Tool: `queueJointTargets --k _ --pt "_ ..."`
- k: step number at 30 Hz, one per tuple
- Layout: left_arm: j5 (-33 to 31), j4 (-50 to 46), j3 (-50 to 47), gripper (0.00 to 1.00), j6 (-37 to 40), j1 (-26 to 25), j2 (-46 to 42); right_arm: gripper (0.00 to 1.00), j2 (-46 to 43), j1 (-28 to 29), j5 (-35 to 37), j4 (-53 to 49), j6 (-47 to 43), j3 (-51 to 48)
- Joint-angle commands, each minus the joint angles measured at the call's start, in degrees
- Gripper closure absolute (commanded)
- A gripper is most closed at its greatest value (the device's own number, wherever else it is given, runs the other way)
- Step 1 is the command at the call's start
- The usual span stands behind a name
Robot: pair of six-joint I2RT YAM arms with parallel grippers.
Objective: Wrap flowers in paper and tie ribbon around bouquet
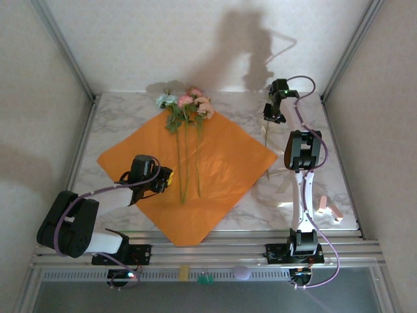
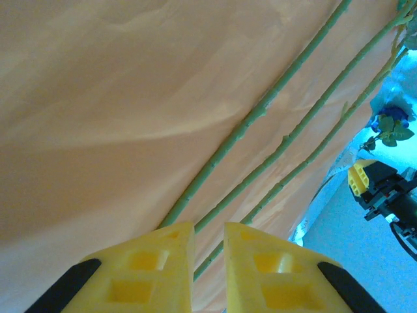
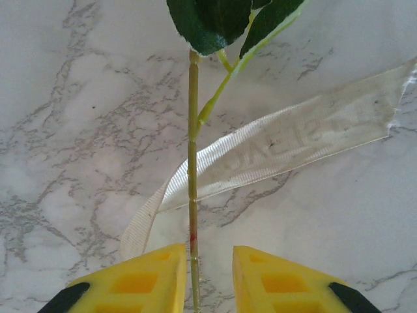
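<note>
Top external view: the left gripper (image 1: 165,177) hovers low over the paper (image 1: 228,156), jaws a narrow slit apart and empty, just beside the lower stem ends. The paper lies flat as a diamond on the table (image 1: 117,124). The flowers (image 1: 186,104) rest along its centre, with the heads at the far corner. Off the paper's right edge a loose stem (image 1: 266,150) lies across the ribbon (image 3: 293,140) on bare marble. The right gripper (image 1: 272,117) straddles that stem, jaws slightly apart with a gap on one side and no grip evident.

Assessment: still gathering the flowers, wrapping not begun. The next move calls for closing on the loose stem without catching the ribbon, then laying it with the others.
</note>
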Motion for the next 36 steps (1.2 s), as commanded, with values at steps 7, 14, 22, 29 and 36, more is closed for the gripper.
queueJointTargets --k 7,14,22,29,36 --pt "0.3 0.0 1.2 0.81 0.3 -0.4 0.4 0.72 6.4 0.4 -2.8 -8.2 1.3 8.0" --pt "0.3 0.2 2.3 0.81 0.3 -0.4 1.2 0.79 7.3 0.4 -3.2 -10.5 2.5 8.3" --pt "0.2 0.4 1.9 0.82 0.2 -0.4 0.9 0.96 -0.5 0.8 1.6 -4.0 -0.1 -1.9" --pt "0.2 0.1 1.8 0.82 0.3 -0.4 0.8 1.00 -8.4 1.2 13.7 -1.2 -4.5 -3.6" --pt "0.2 0.1 2.1 0.82 0.3 -0.4 0.9 1.00 -22.4 1.1 24.6 3.6 -6.0 -9.1"
